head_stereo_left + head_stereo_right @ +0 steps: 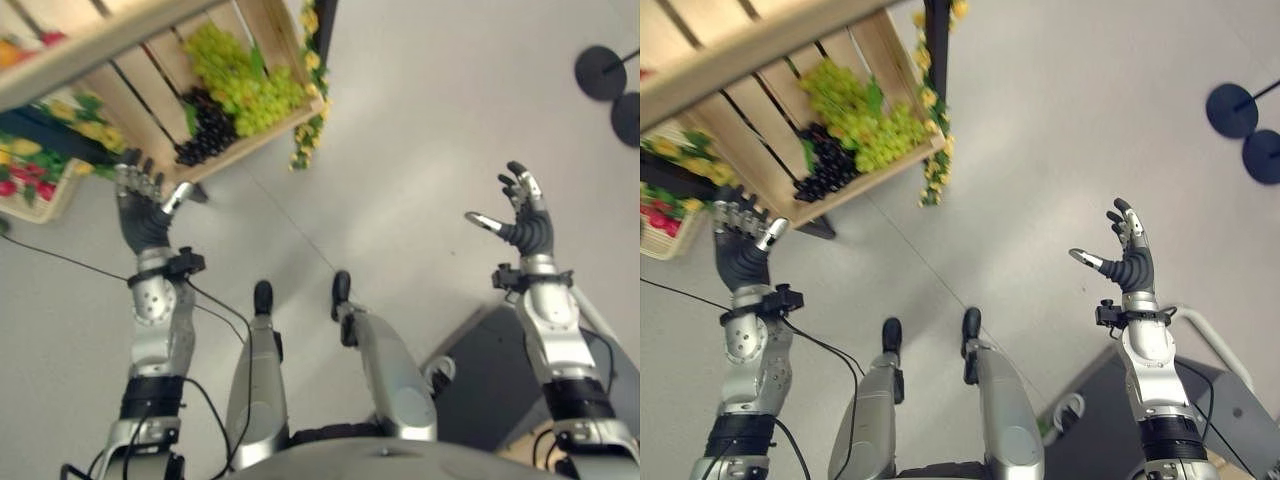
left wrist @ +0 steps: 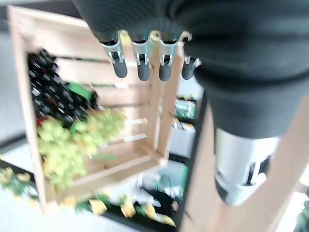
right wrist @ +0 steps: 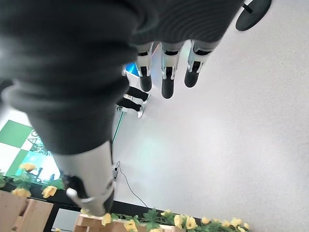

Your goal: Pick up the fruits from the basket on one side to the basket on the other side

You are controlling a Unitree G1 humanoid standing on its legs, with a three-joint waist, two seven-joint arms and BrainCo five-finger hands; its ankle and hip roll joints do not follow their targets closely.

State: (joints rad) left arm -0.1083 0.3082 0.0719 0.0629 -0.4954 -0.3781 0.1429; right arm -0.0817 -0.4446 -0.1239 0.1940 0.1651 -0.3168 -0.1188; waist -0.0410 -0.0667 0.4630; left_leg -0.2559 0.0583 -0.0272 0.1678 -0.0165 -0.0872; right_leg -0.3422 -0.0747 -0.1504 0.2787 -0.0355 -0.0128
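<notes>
Pale grey floor is lying beneath the slatted wooden crate (image 1: 150, 90), green grapes (image 1: 245, 85) and dark grapes (image 1: 207, 130) sitting inside untouched, while the left hand (image 1: 140, 205) just below it and right hand (image 1: 525, 215) well apart are hovering open and empty, so the task is looking barely begun.

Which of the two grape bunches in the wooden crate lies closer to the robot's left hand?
The dark purple bunch; it lies at the crate's lower end, nearer the left hand than the green bunch.
</notes>
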